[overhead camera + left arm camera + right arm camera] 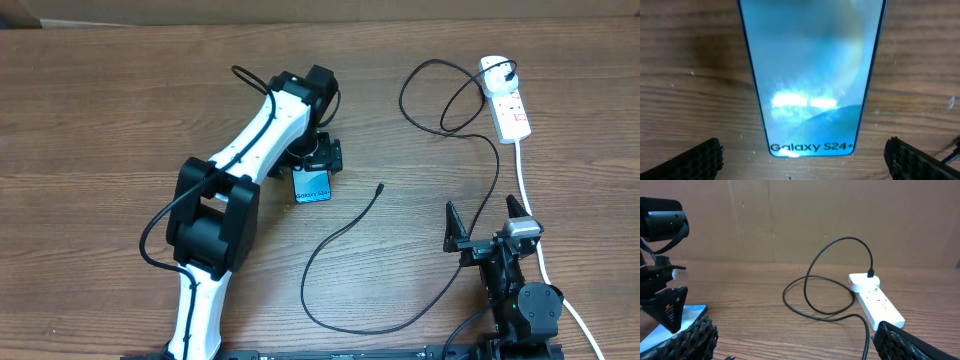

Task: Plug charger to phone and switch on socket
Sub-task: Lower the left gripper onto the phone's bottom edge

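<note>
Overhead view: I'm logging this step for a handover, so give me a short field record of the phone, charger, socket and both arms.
phone: flat on table, screen lit, no cable at its lower end
charger: plug in socket; connector tip loose on table, beside phone, apart
socket: far corner of table; switch state unreadable
left gripper: jaws open, straddling phone's lower end, not touching
right gripper: jaws open, empty, near white lead

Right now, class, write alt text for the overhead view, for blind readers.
The open left gripper is over a slim blue-screened phone on a wooden table. A thin black charger cable, plugged into a white power strip, lies unconnected nearby; right gripper open.
</note>
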`<action>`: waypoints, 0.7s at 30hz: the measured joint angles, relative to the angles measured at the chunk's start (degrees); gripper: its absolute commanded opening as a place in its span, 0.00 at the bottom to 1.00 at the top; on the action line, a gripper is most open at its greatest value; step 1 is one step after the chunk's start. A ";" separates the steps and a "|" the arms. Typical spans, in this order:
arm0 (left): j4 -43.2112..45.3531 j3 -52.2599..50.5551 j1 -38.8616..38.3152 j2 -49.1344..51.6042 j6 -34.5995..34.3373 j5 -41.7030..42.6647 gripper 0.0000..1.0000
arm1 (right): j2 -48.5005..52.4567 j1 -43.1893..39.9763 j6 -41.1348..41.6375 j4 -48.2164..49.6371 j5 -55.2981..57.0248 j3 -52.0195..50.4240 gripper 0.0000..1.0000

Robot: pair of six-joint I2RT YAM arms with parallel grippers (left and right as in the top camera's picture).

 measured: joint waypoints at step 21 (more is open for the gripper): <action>6.93 -1.33 0.70 0.00 -0.02 -5.22 1.00 | 0.00 0.00 0.00 0.00 -0.02 0.00 1.00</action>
